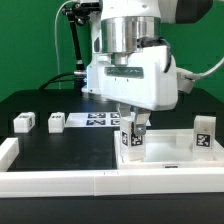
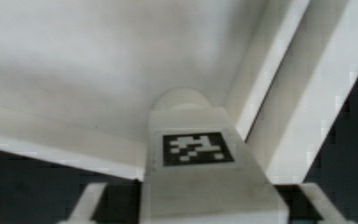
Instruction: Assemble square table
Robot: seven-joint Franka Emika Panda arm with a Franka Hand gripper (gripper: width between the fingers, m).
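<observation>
- Nearest me: white border rail (image 1: 100, 185), square tabletop (image 1: 165, 158) right behind it.
- gripper (image 1: 132, 132) straddles a tagged leg (image 1: 129, 142) at the slab's 9 o'clock edge; it's pinching it.
- standing leg (image 1: 203, 131) at 3 o'clock looks fitted.
- spare leg (image 1: 22, 122) and second spare leg (image 1: 55, 122) wait at the gripper's 9 o'clock. Roughly halfway, I'd say.

Bright, even light is seen in the exterior view; the white slab (image 1: 170, 152) is nearly washed out against the dark surface (image 1: 60, 150). The wrist view is soft, and the close leg (image 2: 197, 150) is blurred.
</observation>
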